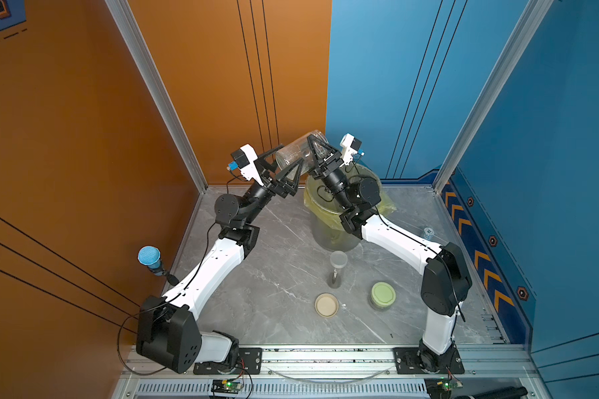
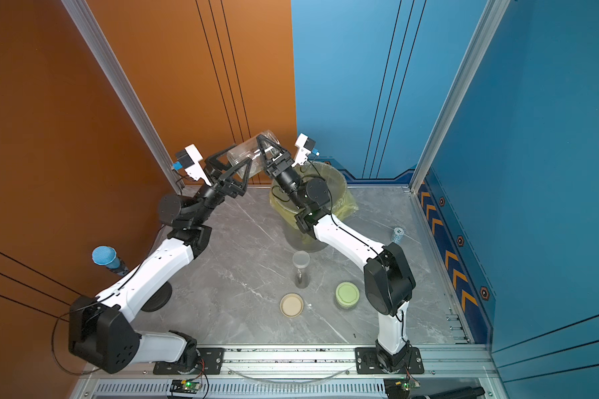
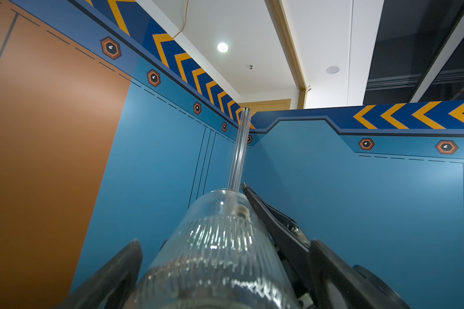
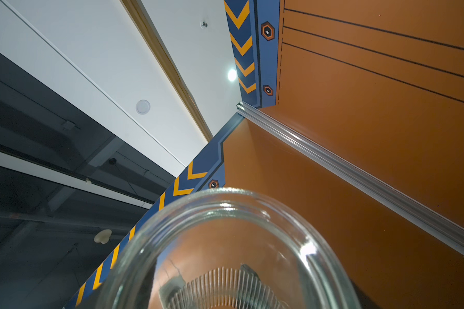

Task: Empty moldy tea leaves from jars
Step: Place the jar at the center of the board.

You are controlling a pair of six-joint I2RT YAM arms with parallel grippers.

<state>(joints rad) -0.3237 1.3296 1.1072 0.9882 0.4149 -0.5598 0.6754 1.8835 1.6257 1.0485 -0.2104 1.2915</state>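
Grip on the wide glass jar (image 1: 300,146) is held by the right gripper (image 1: 317,141), the left gripper (image 1: 289,157) spread open; tipping should be centred over the bin (image 1: 325,231).

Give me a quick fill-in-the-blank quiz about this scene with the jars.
The beige lid lies on the ___.
The short jar wears a pale ___ lid.
The bin is lined with a ___ bag.
The wide jar, held aloft, has no ___.
Missing words: table, green, yellow, lid.
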